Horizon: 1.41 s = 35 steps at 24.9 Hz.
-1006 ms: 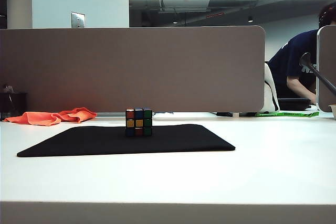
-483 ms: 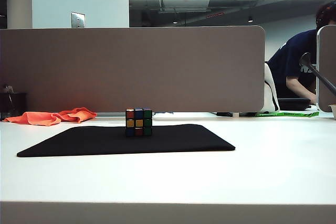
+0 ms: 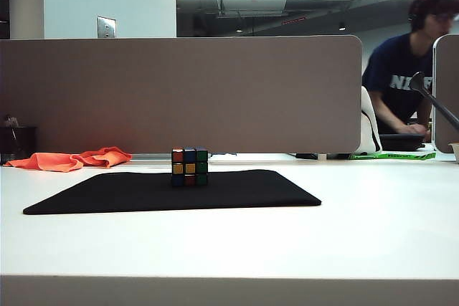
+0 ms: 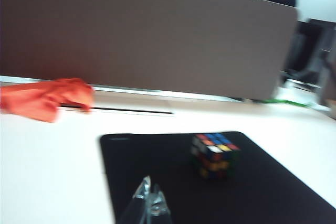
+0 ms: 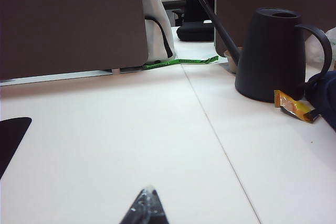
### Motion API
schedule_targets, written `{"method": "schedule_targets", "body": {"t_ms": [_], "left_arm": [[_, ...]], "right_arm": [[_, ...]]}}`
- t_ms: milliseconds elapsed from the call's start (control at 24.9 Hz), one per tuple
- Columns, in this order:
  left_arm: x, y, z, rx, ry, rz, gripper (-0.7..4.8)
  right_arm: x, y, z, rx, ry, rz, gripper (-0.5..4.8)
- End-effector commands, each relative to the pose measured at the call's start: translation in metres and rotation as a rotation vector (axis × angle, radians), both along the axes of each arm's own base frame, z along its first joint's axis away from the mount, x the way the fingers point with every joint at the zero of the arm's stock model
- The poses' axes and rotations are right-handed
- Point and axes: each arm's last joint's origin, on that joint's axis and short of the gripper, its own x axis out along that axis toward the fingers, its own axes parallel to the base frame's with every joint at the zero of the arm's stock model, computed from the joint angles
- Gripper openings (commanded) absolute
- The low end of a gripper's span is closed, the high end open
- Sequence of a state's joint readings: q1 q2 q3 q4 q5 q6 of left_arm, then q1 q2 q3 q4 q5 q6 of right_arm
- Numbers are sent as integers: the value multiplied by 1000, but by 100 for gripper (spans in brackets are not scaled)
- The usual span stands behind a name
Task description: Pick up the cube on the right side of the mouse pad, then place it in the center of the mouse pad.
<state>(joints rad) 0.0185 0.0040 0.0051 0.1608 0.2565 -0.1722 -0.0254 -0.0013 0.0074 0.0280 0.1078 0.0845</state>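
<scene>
On the black mouse pad (image 3: pixel 172 191) near its middle, the cube (image 3: pixel 189 167) is seen standing, left end effector (image 4: pixel 149 205) above the pad's near edge, grip unreadable, right end effector (image 5: pixel 145 209) clenched empty over white tabletop (image 5: pixel 131 145), no legible writing.

White table (image 3: pixel 373 227) with mouse pad (image 3: pixel 237 190), orange cloth (image 3: pixel 72 159)

The left wrist view is blurred throughout: the cube (image 4: pixel 214 155) shows smeared stickers and the orange cloth (image 4: pixel 44 98) has soft outlines. Only the clear tips of the left pincer (image 4: pixel 149 205) show, cut off by the picture's edge. The right pincer (image 5: pixel 145 208) likewise shows only its dark tips. The mouse pad (image 5: pixel 11 132) is cropped to one corner there. Neither arm appears in the exterior view.
</scene>
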Motion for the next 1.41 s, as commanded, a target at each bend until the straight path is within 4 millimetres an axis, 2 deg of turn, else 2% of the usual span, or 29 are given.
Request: {"method": "schedule_targets", "body": {"t_ms": [40, 241, 523, 1247, 1408], "left_arm": [[0, 3, 3, -2, -25, 105, -6], [1, 6, 1, 144, -20, 245, -6], [1, 6, -3, 206, 7, 243, -6], [2, 6, -6, 186, 41, 238, -5], [2, 6, -6, 186, 43, 237, -5]], "right_arm": [[0, 0, 1, 1, -10, 5, -5], [0, 0, 0, 1, 1, 5, -5], [0, 0, -1, 1, 2, 5, -5], [0, 0, -8, -3, 78, -3, -5], [0, 3, -8, -26, 78, 119, -5]]}}
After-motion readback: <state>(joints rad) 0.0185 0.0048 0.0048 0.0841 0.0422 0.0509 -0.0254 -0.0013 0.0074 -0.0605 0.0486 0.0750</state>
